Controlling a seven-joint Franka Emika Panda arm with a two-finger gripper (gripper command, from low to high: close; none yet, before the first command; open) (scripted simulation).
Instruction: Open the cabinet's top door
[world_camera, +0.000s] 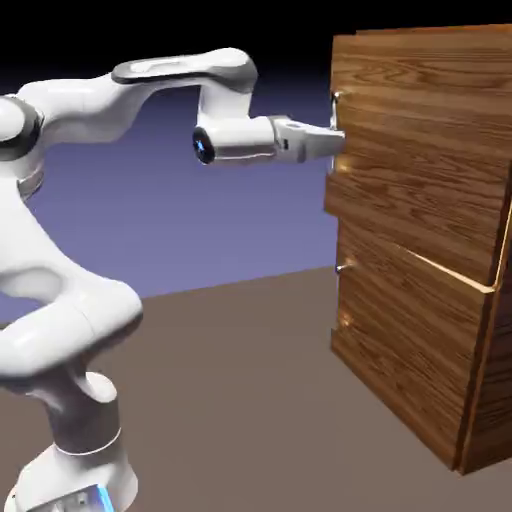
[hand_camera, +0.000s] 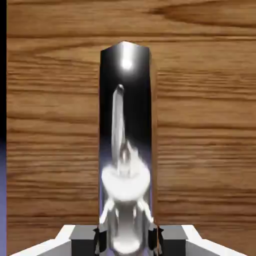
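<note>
At the top door's slim vertical bar handle (hand_camera: 125, 125), the fingertips (hand_camera: 85, 240) are clamped on its sides, its mirror-like face visible only in the hand view, the cabinet (world_camera: 420, 240) standing on brown ground (world_camera: 240, 400) before a blue-violet backdrop (world_camera: 270, 230).

On the left of the scene stands the robot arm (world_camera: 80, 320), reaching right to the cabinet (world_camera: 410, 240), which stands on the right. The top door (world_camera: 415, 150) lies above the lower door (world_camera: 400, 345). The bar handle (hand_camera: 125, 120) is on the top door, near its left edge; the gripper (world_camera: 338, 142) is at it. The small handle (world_camera: 343, 267) sits on the lower door's left part.
</note>
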